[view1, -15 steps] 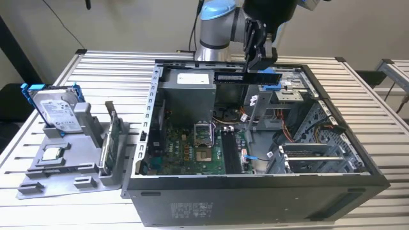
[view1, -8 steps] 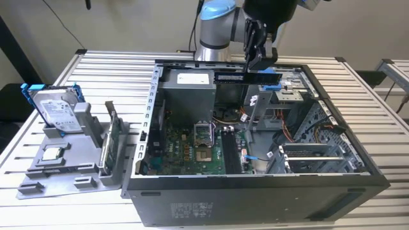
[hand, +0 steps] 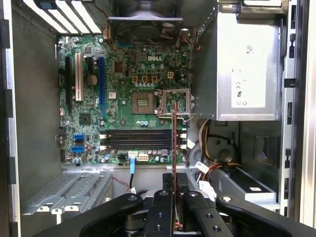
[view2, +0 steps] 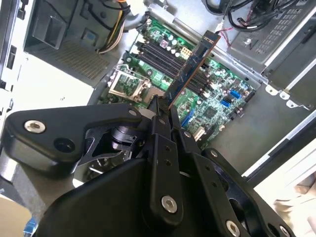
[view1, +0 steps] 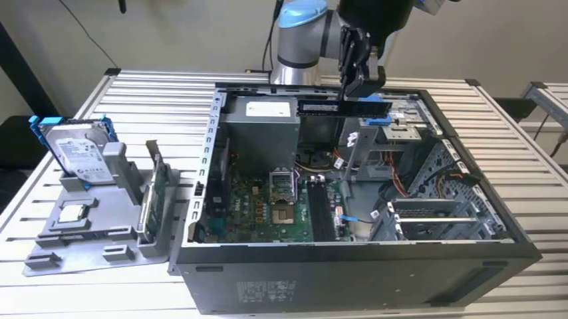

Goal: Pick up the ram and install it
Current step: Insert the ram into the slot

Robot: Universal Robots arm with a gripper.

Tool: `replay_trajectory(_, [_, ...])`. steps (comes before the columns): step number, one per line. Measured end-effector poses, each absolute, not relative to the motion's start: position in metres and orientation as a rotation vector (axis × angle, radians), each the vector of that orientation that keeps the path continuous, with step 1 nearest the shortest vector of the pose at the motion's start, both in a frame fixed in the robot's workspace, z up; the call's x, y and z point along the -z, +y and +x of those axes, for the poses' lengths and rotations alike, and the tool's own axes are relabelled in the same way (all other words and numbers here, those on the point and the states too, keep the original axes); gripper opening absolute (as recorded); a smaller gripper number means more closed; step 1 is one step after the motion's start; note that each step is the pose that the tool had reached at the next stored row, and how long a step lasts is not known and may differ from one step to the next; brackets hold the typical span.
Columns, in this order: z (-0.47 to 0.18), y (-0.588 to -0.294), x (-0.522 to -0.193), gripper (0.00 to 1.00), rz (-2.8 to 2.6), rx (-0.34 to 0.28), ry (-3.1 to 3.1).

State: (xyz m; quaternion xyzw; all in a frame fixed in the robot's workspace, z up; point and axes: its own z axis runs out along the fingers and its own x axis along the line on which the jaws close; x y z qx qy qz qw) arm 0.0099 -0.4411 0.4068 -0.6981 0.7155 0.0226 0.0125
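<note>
Gripper: the black gripper (view1: 362, 93) hangs from the arm above the open computer case (view1: 355, 266), its fingers clenched on the ram.
Ram, place: the ram (view1: 342, 107) is in the air, pinched between the fingertips, over the case's far edge and just to the exterior view's right of the power supply (view1: 257, 133). It touches nothing else.
Ram relative to gripper: the fingers hold it near its middle, and about half of its length sticks out to each side in the exterior view.
Ram, axis: the long axis lies level, side to side in the exterior view. In both wrist views it appears edge-on as a thin strip (view2: 195, 61) (hand: 175, 143) reaching away from the fingertips over the motherboard (hand: 123, 79).
Ram and slots: it runs crosswise to the black memory slots (hand: 138, 139) well below it.
Writing: the ram's facing side carries a pale label, too small to read. The power supply bears a white printed label (hand: 242, 94).
Table: near the exterior view's left edge of the table (view1: 159, 100), a grey holder (view1: 89, 246) carries a hard drive in a blue frame (view1: 80, 156) and a green circuit board (view1: 159, 193) standing on edge.
</note>
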Motion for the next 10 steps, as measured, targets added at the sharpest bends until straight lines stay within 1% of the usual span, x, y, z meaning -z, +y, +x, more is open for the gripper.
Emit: replay_trajectory(10, [0.0100,-0.4411,-0.4068,0.15,-2.103,-0.069,2.297])
